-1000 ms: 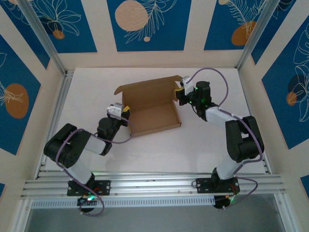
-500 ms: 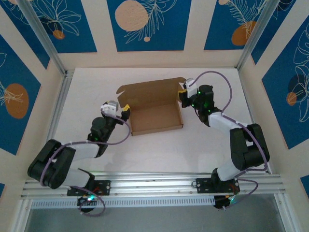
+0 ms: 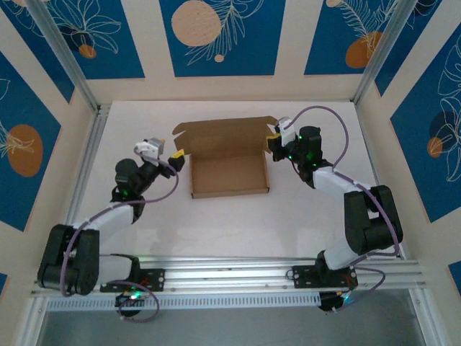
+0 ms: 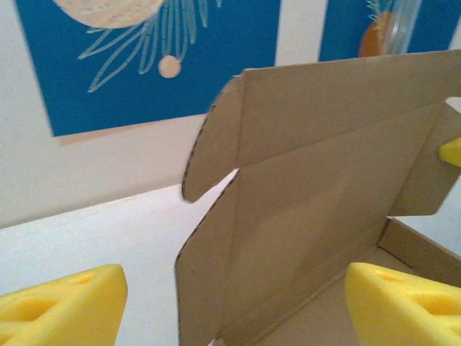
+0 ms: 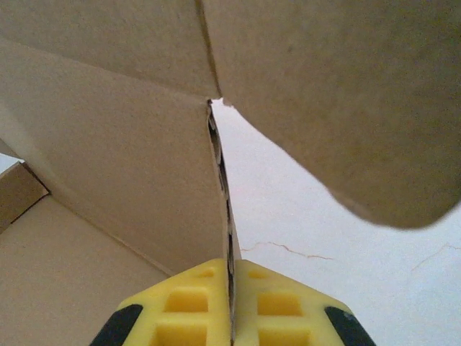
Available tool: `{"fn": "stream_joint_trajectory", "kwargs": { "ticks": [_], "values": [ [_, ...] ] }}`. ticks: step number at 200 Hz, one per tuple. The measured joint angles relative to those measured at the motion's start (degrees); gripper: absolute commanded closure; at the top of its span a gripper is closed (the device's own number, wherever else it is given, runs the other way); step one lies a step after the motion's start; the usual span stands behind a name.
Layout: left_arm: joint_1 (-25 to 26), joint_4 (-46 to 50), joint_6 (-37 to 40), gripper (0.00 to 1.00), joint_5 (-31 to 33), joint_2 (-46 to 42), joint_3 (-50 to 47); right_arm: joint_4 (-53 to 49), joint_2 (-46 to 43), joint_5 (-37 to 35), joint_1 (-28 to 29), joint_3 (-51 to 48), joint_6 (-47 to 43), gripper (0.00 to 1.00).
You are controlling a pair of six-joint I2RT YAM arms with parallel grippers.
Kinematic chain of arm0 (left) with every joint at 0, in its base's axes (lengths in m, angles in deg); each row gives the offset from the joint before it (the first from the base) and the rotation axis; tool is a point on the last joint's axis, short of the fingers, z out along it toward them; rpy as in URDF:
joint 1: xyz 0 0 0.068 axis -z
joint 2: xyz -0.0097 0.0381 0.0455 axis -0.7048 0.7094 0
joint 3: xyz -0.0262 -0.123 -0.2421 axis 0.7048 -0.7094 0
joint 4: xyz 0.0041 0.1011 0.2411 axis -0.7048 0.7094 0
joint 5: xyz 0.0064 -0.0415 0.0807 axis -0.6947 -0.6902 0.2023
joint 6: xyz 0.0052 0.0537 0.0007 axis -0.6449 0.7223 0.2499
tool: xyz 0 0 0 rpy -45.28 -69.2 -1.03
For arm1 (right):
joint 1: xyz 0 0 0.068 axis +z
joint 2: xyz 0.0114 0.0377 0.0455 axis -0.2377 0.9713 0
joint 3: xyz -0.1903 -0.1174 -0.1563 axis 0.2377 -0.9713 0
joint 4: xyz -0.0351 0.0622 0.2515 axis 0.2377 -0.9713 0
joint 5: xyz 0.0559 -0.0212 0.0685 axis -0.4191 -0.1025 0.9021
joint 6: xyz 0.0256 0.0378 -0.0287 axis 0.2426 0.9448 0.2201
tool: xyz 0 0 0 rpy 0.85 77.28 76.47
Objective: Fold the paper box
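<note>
Half-folded paper box at centre of bench, long axis L-R
Right tool pinches its right wall; left tool, jaws apart & empty, faces the box's left end, nearest loose flap

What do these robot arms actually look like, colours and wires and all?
The left arm and right arm are jointed black and white segments. A purple cable loops along each, and small green lights glow near the wrists. The left end effector and right end effector have chunky yellow fingers.
</note>
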Motion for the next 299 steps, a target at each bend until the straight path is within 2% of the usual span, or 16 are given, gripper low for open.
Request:
{"fn": "stream_joint_trajectory", "kwargs": {
  "ticks": [29,46,71,99,114,136,167,211,226,248,299],
  "values": [
    [-0.2,2.1,1.1,0.24,-3.4,5.3,3.8,-0.6,-0.5,1.4,0.0,0.0,0.0,0.98],
    [-0.2,2.9,2.2,0.31,-4.5,7.8,5.4,-0.7,-0.9,2.1,-0.1,0.0,0.0,0.98],
    [-0.3,3.8,3.4,0.46,-6.1,10.6,7.8,-0.8,-1.0,2.8,-0.2,0.0,0.0,1.00],
    [-0.3,3.1,3.7,0.71,-6.6,11.8,8.2,-1.2,-1.0,2.5,0.1,0.0,0.5,1.00],
    [0.2,2.3,3.1,0.80,-6.7,12.4,8.2,-1.4,-1.0,2.0,0.4,0.0,1.4,1.00],
    [1.8,1.2,3.1,0.89,-4.5,13.0,8.2,-1.7,-1.0,-0.8,1.7,0.2,3.5,1.00],
    [5.7,0.5,4.7,1.00,3.3,13.0,7.8,-2.5,-1.0,-7.1,3.2,0.5,8.0,1.00],
    [9.1,-2.8,1.2,1.00,14.7,13.1,5.2,-3.6,-1.0,-16.0,7.6,0.5,16.7,1.00],
    [10.5,-3.9,0.0,0.96,18.2,13.2,4.8,-3.6,-1.0,-19.4,9.0,0.5,19.3,1.00],
    [13.0,-6.1,-1.0,1.00,23.2,14.7,4.8,-3.0,-1.0,-24.7,10.6,0.5,22.8,1.00],
    [17.2,-12.6,-4.1,1.00,31.7,18.3,4.0,-0.7,-0.8,-31.8,12.7,0.0,28.0,1.00]
  ]
}}
